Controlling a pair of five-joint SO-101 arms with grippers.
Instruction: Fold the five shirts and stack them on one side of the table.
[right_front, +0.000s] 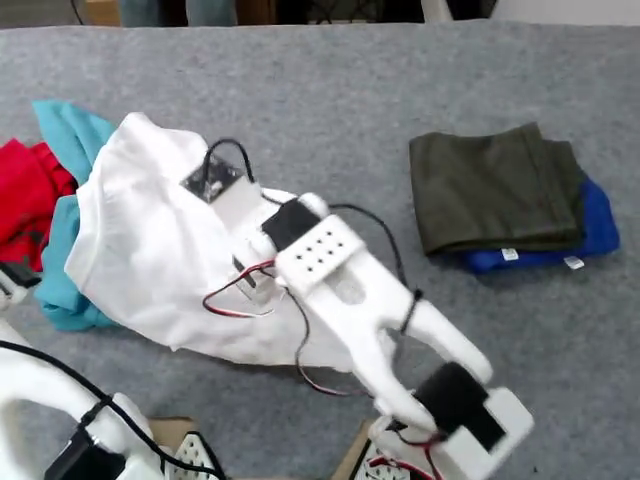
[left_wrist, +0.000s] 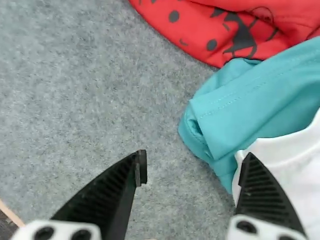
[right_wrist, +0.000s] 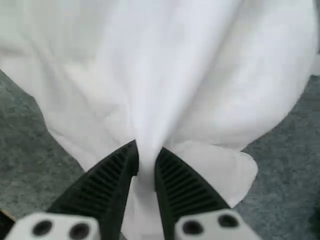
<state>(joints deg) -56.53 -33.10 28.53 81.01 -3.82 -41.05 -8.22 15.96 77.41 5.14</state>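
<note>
Okay, your right pincer (right_wrist: 145, 160) is nipped shut on a ridge of the white shirt (right_front: 150, 240), which lies crumpled left of centre on the surface (right_front: 330, 90). It looks soft, light and limp, so better grab a hem or shoulder corner. Your left pincer (left_wrist: 195, 167) gapes wide and empty just beside the teal shirt (left_wrist: 250, 110), which is tucked under the white one and may drag along with the red shirt (right_front: 30, 195); the folded olive shirt (right_front: 490, 190) on the blue shirt (right_front: 598, 225) sits well apart.
</note>
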